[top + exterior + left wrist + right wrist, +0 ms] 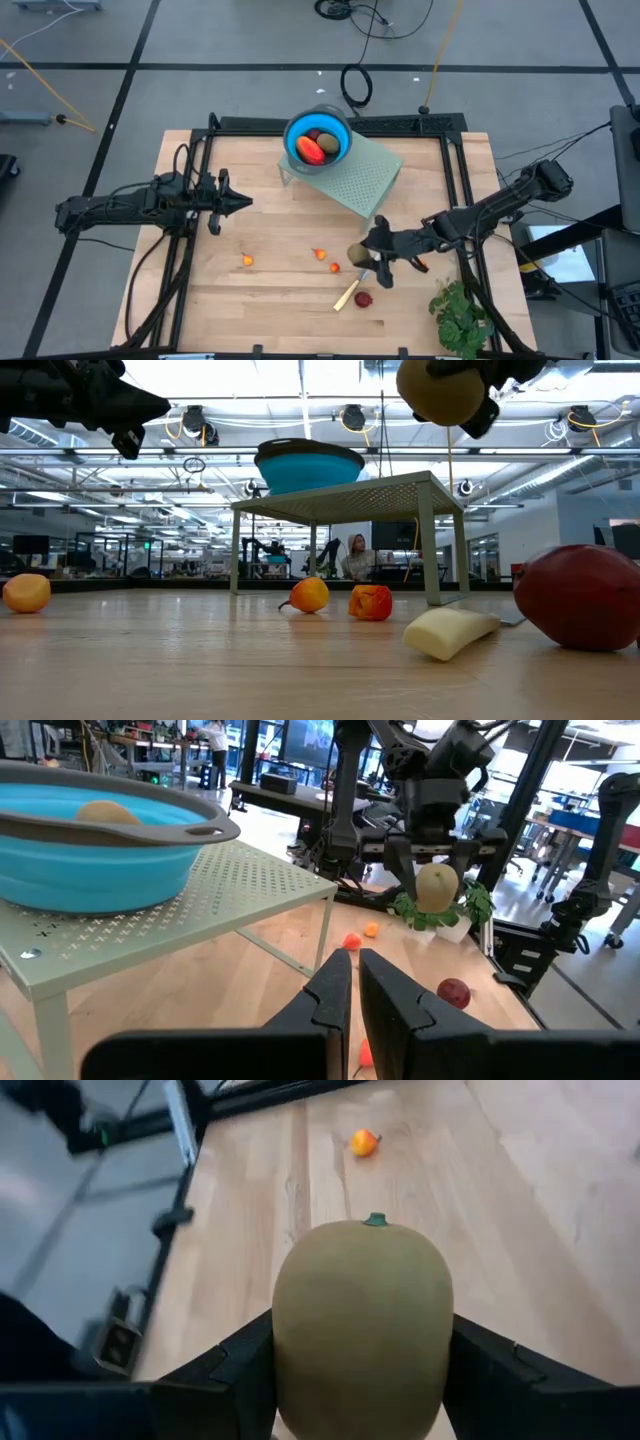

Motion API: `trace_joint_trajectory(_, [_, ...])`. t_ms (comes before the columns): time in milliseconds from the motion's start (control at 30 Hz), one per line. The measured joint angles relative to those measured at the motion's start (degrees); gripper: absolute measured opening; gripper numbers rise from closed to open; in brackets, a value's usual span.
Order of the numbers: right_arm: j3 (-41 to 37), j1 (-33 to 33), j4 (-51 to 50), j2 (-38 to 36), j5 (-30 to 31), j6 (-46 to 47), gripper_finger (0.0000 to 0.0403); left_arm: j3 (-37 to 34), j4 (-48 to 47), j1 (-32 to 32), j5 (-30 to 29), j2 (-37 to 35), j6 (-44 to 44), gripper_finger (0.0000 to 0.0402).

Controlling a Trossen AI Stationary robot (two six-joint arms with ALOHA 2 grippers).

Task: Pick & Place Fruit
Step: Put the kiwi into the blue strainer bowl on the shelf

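My right gripper [368, 252] hangs over the table's near middle, shut on a brownish-green oval fruit [362, 1325] that is lifted clear. A blue bowl [318, 140] stands on a pale green perforated stand [365, 180] and holds a red-orange piece, a dark red ball and another brownish-green oval. Four tiny orange-red pieces [247, 260] [320, 254] [335, 267] and a dark red ball [363, 298] lie on the wood. My left gripper [240, 203] waits shut above the table's left half, pointing level at the stand. My right gripper pinches the oval fruit by its two long sides [285, 1350], one finger [235, 1375] on each side. The fingers come from the table's right, slanting down. The fruit's small green stem end [374, 1219] points away from the wrist. In the low view the fruit [440, 390] hangs high above the table.
A pale-handled knife [347, 295] lies beside the dark red ball near the front edge. A leafy green bunch [460, 315] sits at the near right corner. Black frame rails [455, 160] run along the table's sides. Bare wood lies at the near left.
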Motion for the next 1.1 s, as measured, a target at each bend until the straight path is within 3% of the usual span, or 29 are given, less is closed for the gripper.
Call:
trace_joint_trajectory(533, [0.00,-0.72,0.00,0.00,-0.11,-44.91,0.0210,0.00,-0.82,0.00,-0.44,0.09,-0.09,0.0024])
trace_joint_trajectory(800, [0.00,-2.97,0.04,0.00,-0.26,-54.97,0.0210,0.00,-5.26,0.01,-0.45,0.13,-0.86,0.0024])
trace_joint_trajectory(1100, [0.00,-3.78,0.25,0.00,-0.46,-56.22,0.0210,0.00,-5.53,0.00,-0.48,0.12,-0.54,0.0024])
